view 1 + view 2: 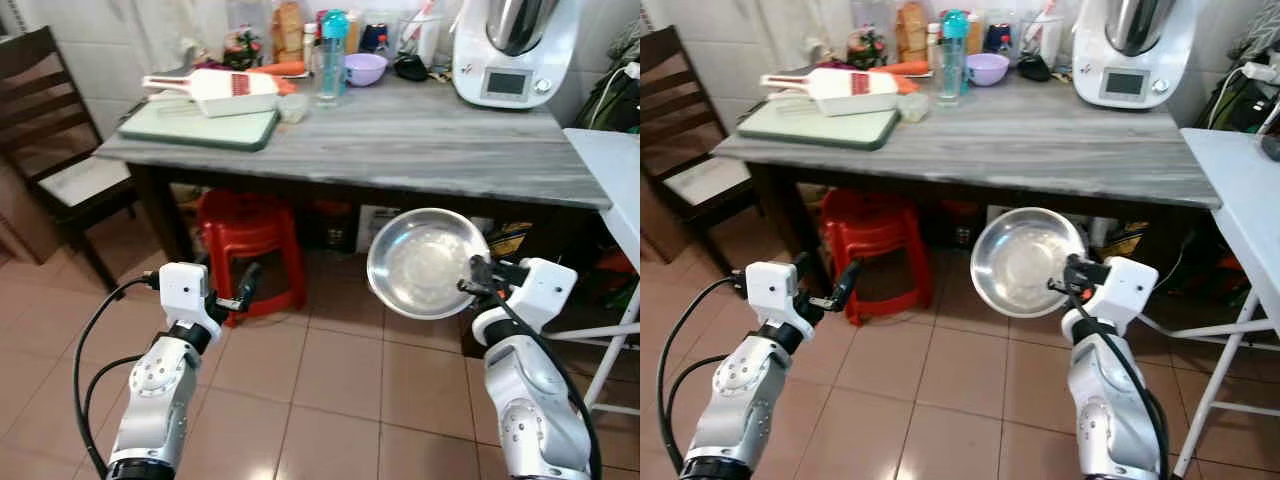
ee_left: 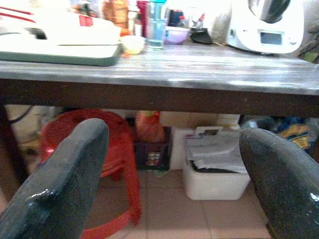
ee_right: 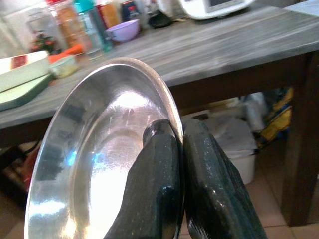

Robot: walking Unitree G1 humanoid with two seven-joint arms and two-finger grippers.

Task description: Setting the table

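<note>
A shiny steel plate (image 1: 425, 262) hangs tilted in front of the grey wooden table (image 1: 400, 140), a little above the height of its top. My right gripper (image 1: 474, 277) is shut on the plate's rim (image 3: 175, 124), one finger on each side of it. My left gripper (image 1: 243, 290) is held at about table-top height at the left, open and empty, its fingers (image 2: 65, 174) wide apart and facing the table's front edge.
On the table stand a green cutting board (image 1: 200, 125) with a white slicer (image 1: 215, 92), a glass (image 1: 329, 72), a purple bowl (image 1: 365, 68), bottles and a kitchen machine (image 1: 512, 50). A red stool (image 1: 250, 240) sits under it. A dark chair (image 1: 55, 150) is left, a white folding table (image 1: 615, 190) right.
</note>
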